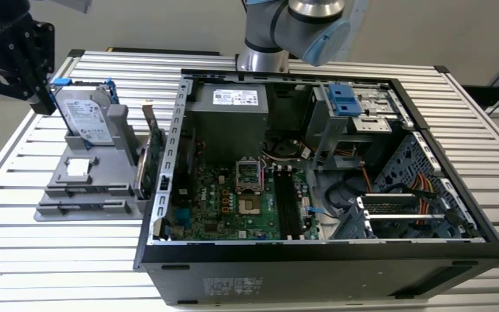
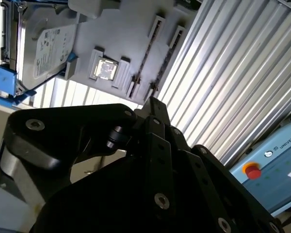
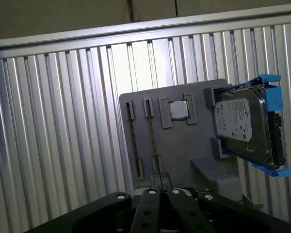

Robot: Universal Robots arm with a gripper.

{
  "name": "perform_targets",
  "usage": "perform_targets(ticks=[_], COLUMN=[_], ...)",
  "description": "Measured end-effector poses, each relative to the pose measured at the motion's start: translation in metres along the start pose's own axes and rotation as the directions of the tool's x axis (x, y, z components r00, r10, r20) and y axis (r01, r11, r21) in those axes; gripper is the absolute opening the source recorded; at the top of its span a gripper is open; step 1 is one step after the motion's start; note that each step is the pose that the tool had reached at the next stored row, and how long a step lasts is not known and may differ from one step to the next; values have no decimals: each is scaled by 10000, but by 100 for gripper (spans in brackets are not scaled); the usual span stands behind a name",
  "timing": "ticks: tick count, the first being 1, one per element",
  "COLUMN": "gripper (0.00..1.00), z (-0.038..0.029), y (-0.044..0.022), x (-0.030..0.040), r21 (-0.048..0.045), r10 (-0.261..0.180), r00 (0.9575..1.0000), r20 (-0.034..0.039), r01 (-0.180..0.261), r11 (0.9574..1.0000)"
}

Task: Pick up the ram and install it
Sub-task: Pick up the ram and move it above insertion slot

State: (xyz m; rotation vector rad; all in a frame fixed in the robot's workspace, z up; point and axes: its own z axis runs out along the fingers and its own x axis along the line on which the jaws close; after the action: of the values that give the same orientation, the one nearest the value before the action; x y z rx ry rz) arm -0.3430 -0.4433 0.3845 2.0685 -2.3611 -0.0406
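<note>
The gripper [image 3: 161,190], fingers pressed together and empty, hangs above the grey holder [image 3: 184,145], where the ram [image 3: 134,141] stands on edge (sharing it with the hard drive [image 3: 242,126]). A good pick needs fingers spread, squared across the stick's middle.

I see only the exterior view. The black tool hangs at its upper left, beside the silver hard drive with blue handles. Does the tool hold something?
Observer: No. In the first wrist view the black tool is shut on nothing.
Operator: And what I must pick up? I cannot find it here.
Observer: It seems that two thin ram sticks stand edge-on in the narrow slots of the grey plastic holder.
Operator: What else does that holder carry?
Observer: A shiny square metal chip sits in a pocket, between the slots and the silver hard drive.
</note>
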Motion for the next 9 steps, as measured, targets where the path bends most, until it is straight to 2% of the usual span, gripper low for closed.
perform_targets(ticks=[9], gripper=[0], z=[0], y=[9], x=[1], r21=[14], r10=[-588], r00=[9983], r20=[-10], r01=[588], r11=[9983])
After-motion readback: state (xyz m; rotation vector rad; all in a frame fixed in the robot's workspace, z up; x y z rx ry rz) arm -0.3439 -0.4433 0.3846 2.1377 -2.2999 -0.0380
